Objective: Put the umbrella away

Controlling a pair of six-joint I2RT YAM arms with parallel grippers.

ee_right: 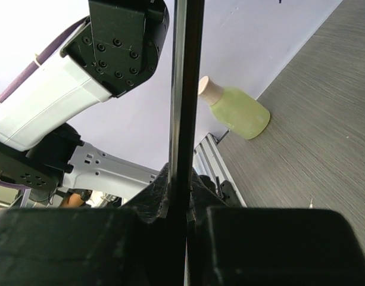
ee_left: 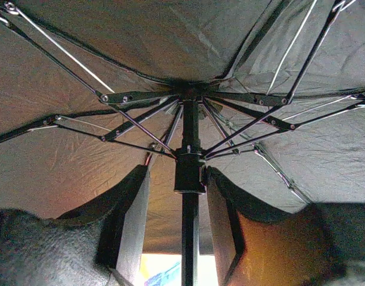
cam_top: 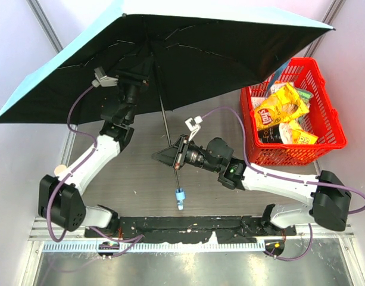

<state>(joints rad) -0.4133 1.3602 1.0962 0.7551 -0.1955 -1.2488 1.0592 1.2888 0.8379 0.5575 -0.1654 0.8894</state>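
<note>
The umbrella (cam_top: 170,42) is open, sky-blue on top and black underneath, and its canopy spans the back of the top view. Its thin black shaft (cam_top: 165,122) slants down to a small blue handle (cam_top: 180,197). My right gripper (cam_top: 170,156) is shut on the lower shaft, which runs up between its jaws in the right wrist view (ee_right: 185,89). My left gripper (cam_top: 147,70) is up under the canopy. In the left wrist view it (ee_left: 177,174) is open, with a finger on each side of the black runner (ee_left: 189,173) and gaps showing. Black ribs (ee_left: 140,128) fan out above.
A red basket (cam_top: 328,128) at the right holds snack bags, among them a yellow chip bag (cam_top: 280,106). A pale green bottle (ee_right: 236,111) stands at the table's left edge by the wall. The canopy overhangs the left arm and part of the basket.
</note>
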